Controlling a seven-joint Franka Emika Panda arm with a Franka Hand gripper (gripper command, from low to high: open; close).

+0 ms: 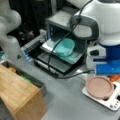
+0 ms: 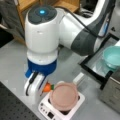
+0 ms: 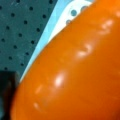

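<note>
The gripper (image 2: 35, 91) hangs well above the desk (image 2: 15, 72), just to a front view's left of the pink plate (image 2: 63, 96). That plate sits on a white hotplate-like base (image 2: 47, 110). An orange toy carrot (image 2: 47, 87) is held in the gripper, up off the desk, and its skin fills the wrist view (image 3: 75, 70). The fingers are clamped on it. This looks like the stage after lifting the carrot. A move from here would call for a firm hold and clearance from the plate's rim. Well beyond the plate, a teal bowl (image 1: 65, 46) rests on the tray of an open toaster oven (image 1: 60, 22).
</note>
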